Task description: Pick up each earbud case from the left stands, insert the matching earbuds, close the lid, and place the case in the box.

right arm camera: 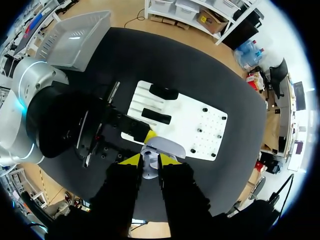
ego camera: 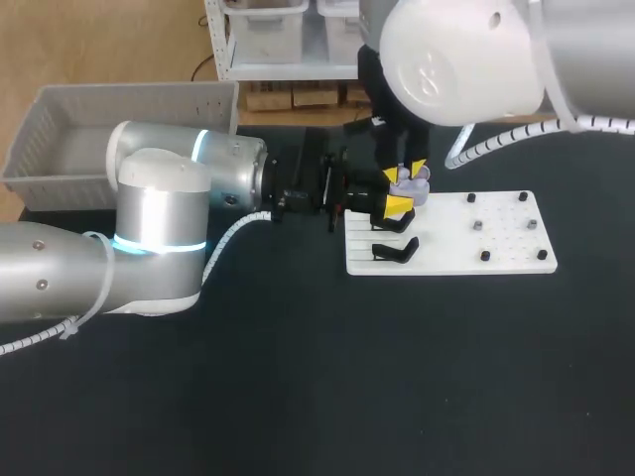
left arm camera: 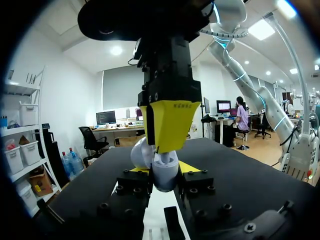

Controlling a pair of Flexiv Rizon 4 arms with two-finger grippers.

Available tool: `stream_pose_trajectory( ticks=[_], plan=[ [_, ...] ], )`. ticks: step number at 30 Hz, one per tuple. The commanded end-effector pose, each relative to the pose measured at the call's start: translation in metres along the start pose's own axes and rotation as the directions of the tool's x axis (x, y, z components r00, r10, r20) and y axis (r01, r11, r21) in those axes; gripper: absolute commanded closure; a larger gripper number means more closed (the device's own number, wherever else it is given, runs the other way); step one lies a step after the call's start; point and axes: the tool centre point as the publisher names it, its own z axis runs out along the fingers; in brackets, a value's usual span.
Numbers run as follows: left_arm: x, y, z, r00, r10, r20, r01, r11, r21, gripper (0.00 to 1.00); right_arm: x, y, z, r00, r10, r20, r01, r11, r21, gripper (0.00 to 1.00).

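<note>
A lavender earbud case (ego camera: 417, 188) (left arm camera: 165, 177) hangs over the left end of the white board (ego camera: 511, 260), with my left gripper (ego camera: 397, 205) (left arm camera: 164, 170) shut on its body from the side. The lid (left arm camera: 141, 153) stands open. From above, my right gripper (ego camera: 412, 171) (right arm camera: 148, 161) is at the case's opening, shut on a small pale earbud (right arm camera: 149, 169). In the left wrist view one wide yellow finger (left arm camera: 172, 125) of the right gripper covers the opening. The two black stands at the board's left end are empty.
Small pegs dot the right half of the white board. A grey plastic box (ego camera: 60, 119) sits at the table's back left corner. My left arm (ego camera: 159, 233) lies across the table's left half.
</note>
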Motion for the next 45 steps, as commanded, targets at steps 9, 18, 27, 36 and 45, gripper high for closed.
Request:
stream_pose_trajectory(
  ticks=[9,18,27,36,45],
  plan=[
    [0.000,-0.001,0.000,1.000,0.002,0.001,-0.002,1.000,-0.005,1.00,-0.002,-0.004,0.004,1.000,0.006,0.001,-0.006,1.000,-0.003,1.00],
    [0.000,-0.001,0.000,1.000,0.002,0.001,-0.002,1.000,-0.005,1.00,-0.006,-0.004,0.007,1.000,0.000,0.002,0.000,1.000,-0.005,1.00],
    [0.000,-0.001,0.000,1.000,0.002,0.001,-0.002,1.000,-0.005,1.00,-0.010,-0.004,0.011,1.000,-0.007,-0.007,0.007,1.000,-0.002,1.00],
    [0.000,-0.001,0.000,1.000,0.002,0.001,-0.002,1.000,-0.005,1.00,-0.005,-0.003,0.007,1.000,-0.009,-0.005,0.009,1.000,0.000,0.32],
    [0.000,-0.001,0.000,1.000,0.002,0.001,-0.002,1.000,-0.005,1.00,0.014,0.000,-0.019,0.999,-0.020,0.034,0.021,1.000,-0.016,0.00]
  ],
)
